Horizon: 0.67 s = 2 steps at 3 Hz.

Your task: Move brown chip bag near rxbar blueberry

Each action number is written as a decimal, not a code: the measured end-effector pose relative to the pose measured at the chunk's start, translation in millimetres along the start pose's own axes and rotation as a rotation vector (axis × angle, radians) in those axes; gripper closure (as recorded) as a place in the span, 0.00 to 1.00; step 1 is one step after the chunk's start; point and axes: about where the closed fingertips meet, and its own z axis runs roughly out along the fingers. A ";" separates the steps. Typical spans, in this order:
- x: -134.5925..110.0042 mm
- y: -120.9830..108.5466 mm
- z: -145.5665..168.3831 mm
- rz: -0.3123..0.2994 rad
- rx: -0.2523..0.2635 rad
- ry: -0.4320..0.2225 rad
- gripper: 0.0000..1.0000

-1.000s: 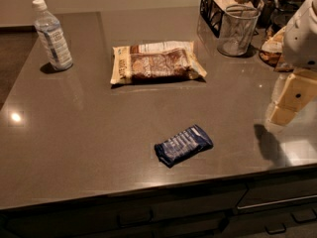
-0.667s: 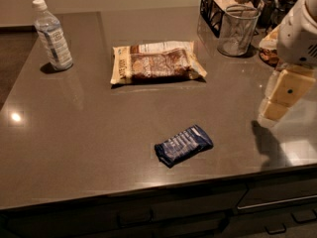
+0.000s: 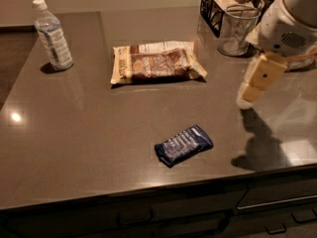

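Note:
The brown chip bag (image 3: 157,63) lies flat at the middle back of the dark counter, brown in the centre with cream edges. The rxbar blueberry (image 3: 183,145), a small dark blue bar, lies near the counter's front edge, well in front of the bag. My gripper (image 3: 252,89) hangs above the counter at the right, to the right of both and touching neither. It holds nothing that I can see.
A clear water bottle (image 3: 51,34) stands at the back left. A black wire basket (image 3: 214,6) and a clear glass cup (image 3: 237,31) stand at the back right, just behind the arm. The counter's front edge (image 3: 198,182) runs below the bar.
My arm and gripper have moved left, further over the counter towards the bag and bar. The bag, bar and bottle have not moved.

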 end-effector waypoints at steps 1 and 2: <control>-23.6 -26.2 21.0 0.035 -0.028 -0.065 0.00; -58.4 -42.7 41.6 0.057 -0.055 -0.128 0.00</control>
